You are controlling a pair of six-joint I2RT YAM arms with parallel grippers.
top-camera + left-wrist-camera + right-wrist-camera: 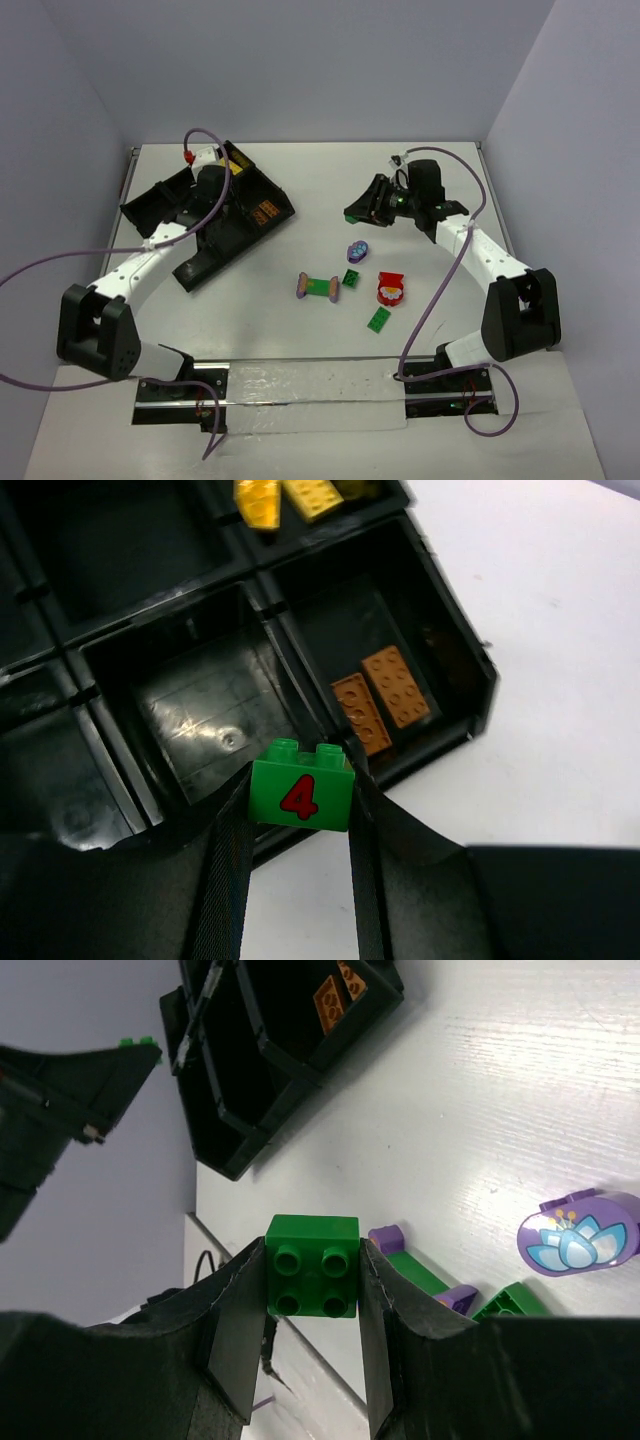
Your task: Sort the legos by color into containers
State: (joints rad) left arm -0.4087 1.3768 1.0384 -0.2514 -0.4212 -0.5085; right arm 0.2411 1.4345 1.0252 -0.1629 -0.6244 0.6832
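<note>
Green on both sides: my left gripper pinches a green brick marked with a red 4, and my right gripper pinches a plain green four-stud brick. Both pairs of jaws clamp on the brick flanks.

Positions:
- Left brick hangs above the black divided tray, roughly over the wall between a compartment with no brick visible and the one holding two orange bricks. Yellow bricks sit in a farther compartment.
- Right brick is held over the table, well apart from the tray.
- Unsorted on the table: purple oval tile with a flower, purple-ended green bar, two green bricks, and a red-and-white brick.

Risks, as I judge them:
- Letting go from here could land the 4 brick on the divider. It might tip into the orange compartment, which is the wrong colour, or bounce over the near rim onto the table. I should move over the bare compartment before opening.
- The right brick belongs in the same compartment, so if my right arm comes across while the left is over the tray, the two wrists may collide.
- The right grip sits near the fingertips, and a fast swing could twist the brick loose.
</note>
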